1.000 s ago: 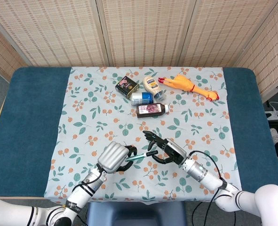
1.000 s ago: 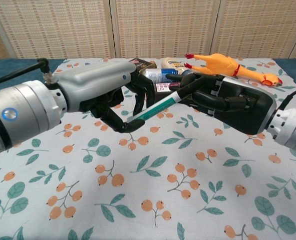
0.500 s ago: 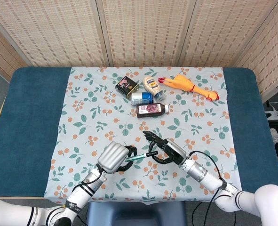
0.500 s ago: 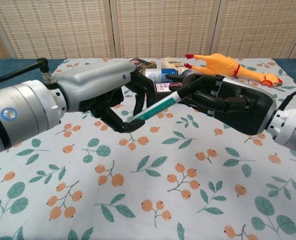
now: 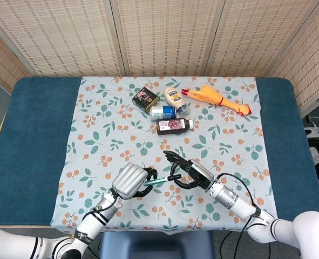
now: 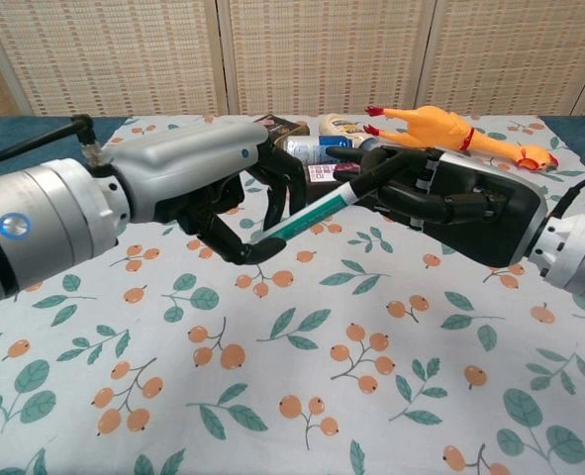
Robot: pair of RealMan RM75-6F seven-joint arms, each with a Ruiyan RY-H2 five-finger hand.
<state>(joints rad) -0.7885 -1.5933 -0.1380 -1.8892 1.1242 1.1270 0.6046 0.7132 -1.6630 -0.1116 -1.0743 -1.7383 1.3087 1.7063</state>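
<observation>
Chest view has both hands meeting over the near part of the surface, sharing one thin teal-and-white pen with a black cap (image 6: pixel 307 214). The left hand (image 6: pixel 235 193) has its dark fingers curled round the teal lower end, so it's gripping the pen. The right hand (image 6: pixel 440 198) touches the black cap end with its fingers partly closed around it, so it looks like it's grasping that end too. The pen slopes up from left to right, held clear above the leaf-and-berry patterned cloth (image 6: pixel 302 376).

Head view shows the same pair near the front edge of the cloth, left hand (image 5: pixel 132 181) and right hand (image 5: pixel 189 171) just beside each other with the pen (image 5: pixel 162 179) bridging them.

Well apart at the far side sits a cluster: a dark square tin (image 5: pixel 145 99), a cream squeeze bottle (image 5: pixel 174 97), a blue can on its side (image 5: pixel 162 112), a dark sauce bottle lying flat (image 5: pixel 174 125) and a yellow rubber chicken (image 5: pixel 218 100).
</observation>
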